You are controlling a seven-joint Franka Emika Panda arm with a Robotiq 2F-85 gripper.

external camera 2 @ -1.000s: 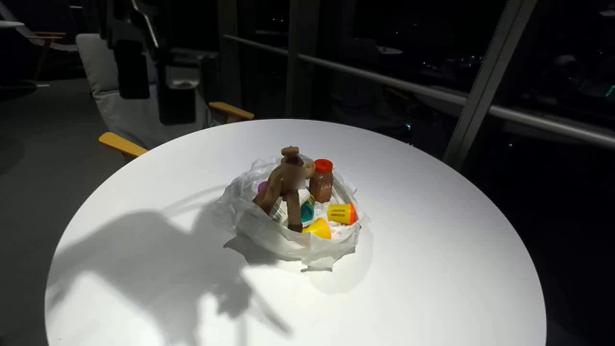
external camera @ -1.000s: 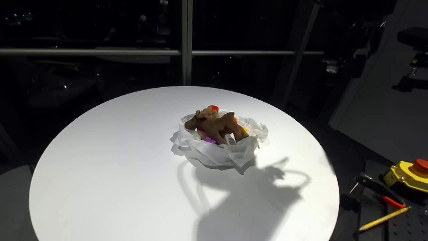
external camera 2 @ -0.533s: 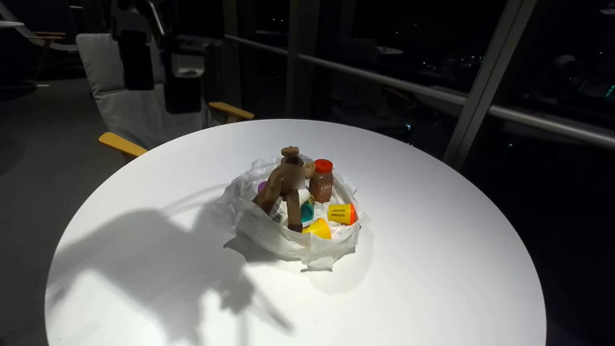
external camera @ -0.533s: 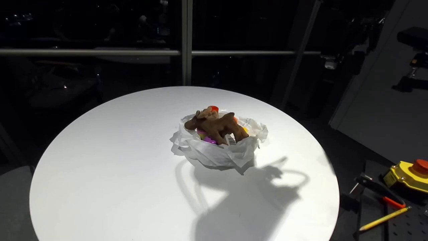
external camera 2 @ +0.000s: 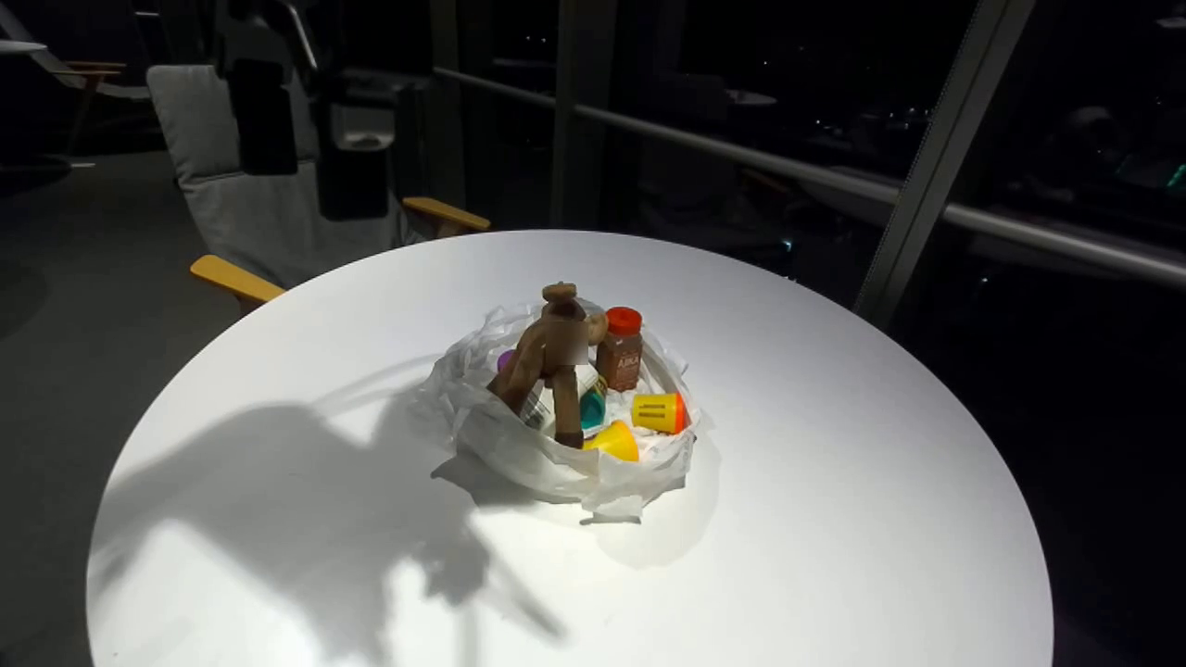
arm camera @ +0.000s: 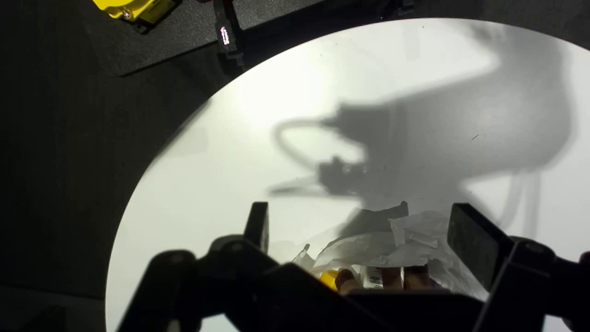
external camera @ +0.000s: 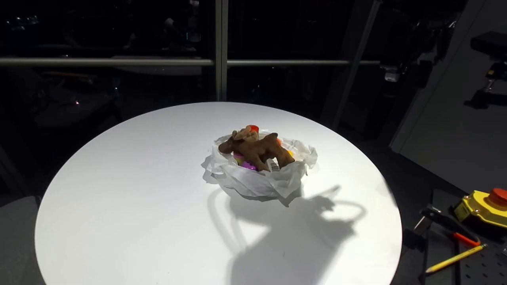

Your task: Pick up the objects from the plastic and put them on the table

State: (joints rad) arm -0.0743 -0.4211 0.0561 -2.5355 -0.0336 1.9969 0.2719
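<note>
One translucent whitish wrinkled plastic bag is counted, on one large round white-topped table. Inside bag are counted: one brown four-legged animal figure; one brown jar with red lid; two yellow tapered pieces, one orange-ended; one white box with barcode, partly covered. Of purple pieces, at least one is seen; exact number cannot be told. Off table are counted: one yellow box with red button, one yellow pencil.

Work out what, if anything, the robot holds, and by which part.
Nothing is held: the jaws stand open, clear of the brown antlered toy in the plastic.
</note>
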